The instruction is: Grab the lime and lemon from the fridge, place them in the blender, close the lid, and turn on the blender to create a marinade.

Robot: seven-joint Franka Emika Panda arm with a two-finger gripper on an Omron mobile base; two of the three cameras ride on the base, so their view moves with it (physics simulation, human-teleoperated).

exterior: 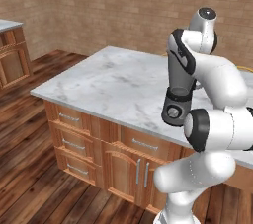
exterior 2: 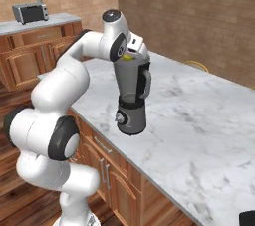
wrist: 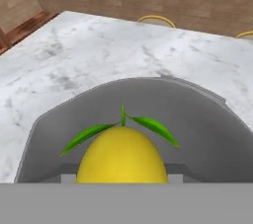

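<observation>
The blender stands near the front edge of the marble island, a smoky-grey jug on a dark base with a silver knob. It also shows in the left base view, the blender partly behind my arm. My gripper hangs right over the jug's open mouth, shut on the lemon. The hand view looks past the leafy yellow lemon at the jug's grey rim just below. The lime and the fridge are out of view. A black edge lies on the counter, cut off by the frame; whether it is the lid I cannot tell.
The marble island stretches wide behind and to the right of the blender. Yellow stool tops stand at its far side. A toaster oven sits on the marble-topped back counter. Another cabinet stands at far left.
</observation>
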